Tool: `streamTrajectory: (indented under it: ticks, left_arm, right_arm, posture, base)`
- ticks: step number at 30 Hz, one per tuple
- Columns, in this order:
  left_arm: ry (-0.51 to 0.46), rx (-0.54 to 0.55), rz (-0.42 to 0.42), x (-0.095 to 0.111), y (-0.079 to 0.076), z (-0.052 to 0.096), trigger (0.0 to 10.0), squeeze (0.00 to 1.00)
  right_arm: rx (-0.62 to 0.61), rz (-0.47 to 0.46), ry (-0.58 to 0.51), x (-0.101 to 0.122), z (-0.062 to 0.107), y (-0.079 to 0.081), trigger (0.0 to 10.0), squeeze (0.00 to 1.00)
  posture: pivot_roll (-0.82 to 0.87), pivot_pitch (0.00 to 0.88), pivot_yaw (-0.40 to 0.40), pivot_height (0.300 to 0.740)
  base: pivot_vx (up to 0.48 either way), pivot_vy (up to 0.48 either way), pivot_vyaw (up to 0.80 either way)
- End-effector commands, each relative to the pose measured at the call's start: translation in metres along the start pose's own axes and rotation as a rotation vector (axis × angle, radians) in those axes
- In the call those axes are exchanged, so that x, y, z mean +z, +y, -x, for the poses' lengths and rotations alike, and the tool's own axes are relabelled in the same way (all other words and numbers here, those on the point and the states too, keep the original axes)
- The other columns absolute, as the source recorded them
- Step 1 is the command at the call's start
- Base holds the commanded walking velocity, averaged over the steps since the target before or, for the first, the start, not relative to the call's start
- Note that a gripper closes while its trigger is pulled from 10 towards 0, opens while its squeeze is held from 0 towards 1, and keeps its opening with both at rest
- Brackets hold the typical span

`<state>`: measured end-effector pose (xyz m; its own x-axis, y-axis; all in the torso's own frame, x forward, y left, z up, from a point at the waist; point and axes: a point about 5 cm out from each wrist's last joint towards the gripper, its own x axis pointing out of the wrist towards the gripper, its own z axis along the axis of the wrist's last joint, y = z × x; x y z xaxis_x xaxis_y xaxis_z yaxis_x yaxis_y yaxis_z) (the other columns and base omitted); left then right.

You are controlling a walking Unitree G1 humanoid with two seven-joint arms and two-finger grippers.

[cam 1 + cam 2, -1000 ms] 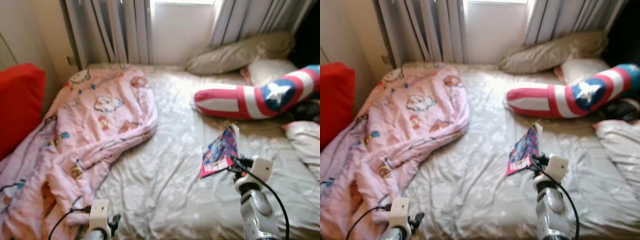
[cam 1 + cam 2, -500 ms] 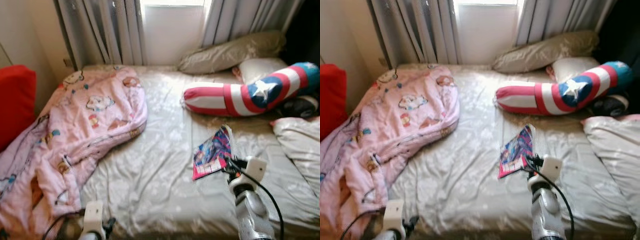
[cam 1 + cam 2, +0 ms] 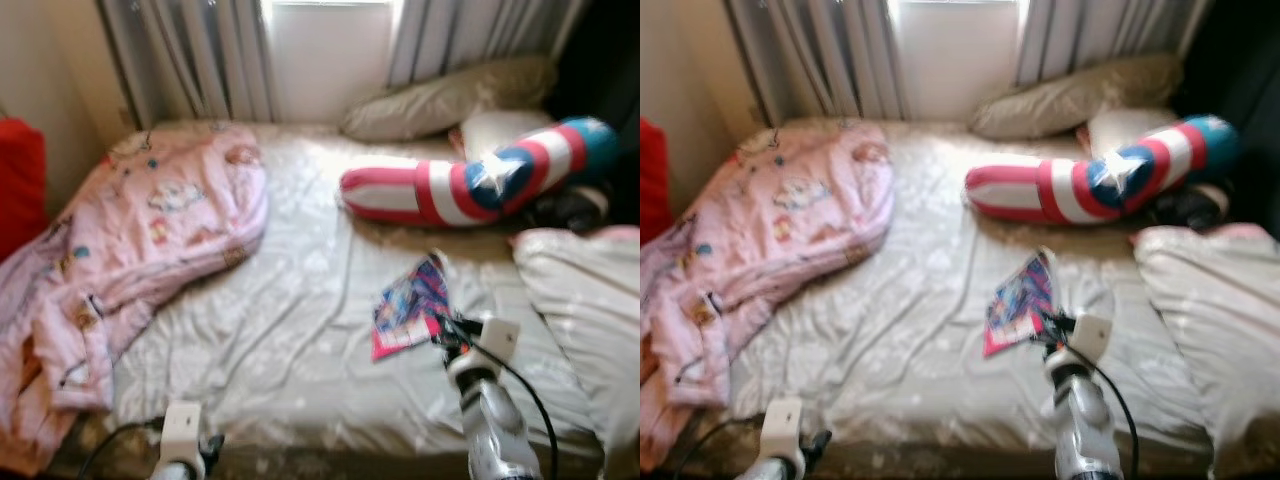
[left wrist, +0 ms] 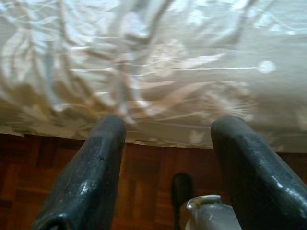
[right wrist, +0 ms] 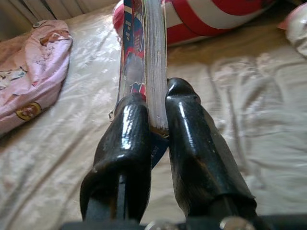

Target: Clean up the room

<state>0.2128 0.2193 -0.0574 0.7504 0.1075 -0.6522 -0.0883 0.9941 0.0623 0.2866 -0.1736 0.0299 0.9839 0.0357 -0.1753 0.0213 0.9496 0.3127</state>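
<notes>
A: Status on the right end effector [image 5: 156,120]?

B: Clamped on a book [image 3: 410,305]. Wrist view shows both black fingers [image 5: 124,143] pinching an open page edge, with the page block standing edge-on between them. Colourful cover, pink and blue.

A: Where is the book relative to the bed [image 3: 300,330]?

B: Right-of-centre, over the near half of the wrinkled pale sheet. Held at its near right corner; can't tell whether the rest touches the sheet. Head views are a bit blurred.

A: Left end effector [image 4: 165,167]?

B: Low at the near left, by the near edge of the bed. Fingers spread wide, nothing between them. Its wrist view looks at the sheet hanging over the bed edge, with a dark wood floor [image 4: 144,167] below.

A: What else is on the bed?

B: Pink cartoon-print blanket [image 3: 130,240] bunched along the left side, spilling toward the near left corner. Red, white and blue bolster with a star [image 3: 470,185] lying far right, just beyond the book. Beige pillow [image 3: 450,95] against the far edge under the curtains [image 3: 190,55]. Another white pillow [image 3: 580,310] at the right edge, near side. Something red [image 3: 20,180] at far left beside the bed; can't tell what it is.
</notes>
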Motion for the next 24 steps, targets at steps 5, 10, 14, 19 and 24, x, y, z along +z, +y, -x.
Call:
streamTrajectory:
  ticks: [5, 10, 14, 19, 24]
  left_arm:
    - [0.031, -0.021, -0.001, -0.0082, -0.0080, 0.0016, 10.0, 0.00]
    - [0.032, -0.022, -0.001, -0.0086, -0.0083, 0.0017, 10.0, 0.00]
    - [0.032, -0.016, 0.001, -0.0088, -0.0082, 0.0017, 10.0, 0.00]
    - [0.029, -0.016, 0.012, -0.0091, -0.0081, 0.0019, 10.0, 0.00]
    - [0.035, -0.016, 0.015, -0.0095, -0.0080, 0.0019, 10.0, 0.00]
  right_arm:
    - [0.001, 0.026, -0.039, 0.0123, -0.0015, -0.0062, 10.0, 0.00]
    - [0.006, 0.030, -0.038, 0.0121, -0.0011, -0.0064, 10.0, 0.00]
    - [0.018, 0.024, -0.027, 0.0109, -0.0008, -0.0058, 10.0, 0.00]
    - [0.038, 0.027, -0.011, 0.0079, -0.0002, -0.0028, 10.0, 0.00]
    - [0.054, 0.029, -0.006, 0.0073, 0.0000, -0.0011, 10.0, 0.00]
  posture:
    - [0.06, 0.000, -0.017, 0.740]
    - [0.06, 0.000, -0.019, 0.740]
    - [0.06, 0.000, -0.019, 0.740]
    - [0.06, 0.000, -0.019, 0.740]
    - [0.06, 0.000, -0.018, 0.740]
  base:
    - [0.000, -0.382, 0.00]
    - [0.000, -0.358, 0.00]
    - [0.000, -0.074, 0.00]
    - [0.000, 0.000, 0.00]
    - [0.000, 0.000, 0.00]
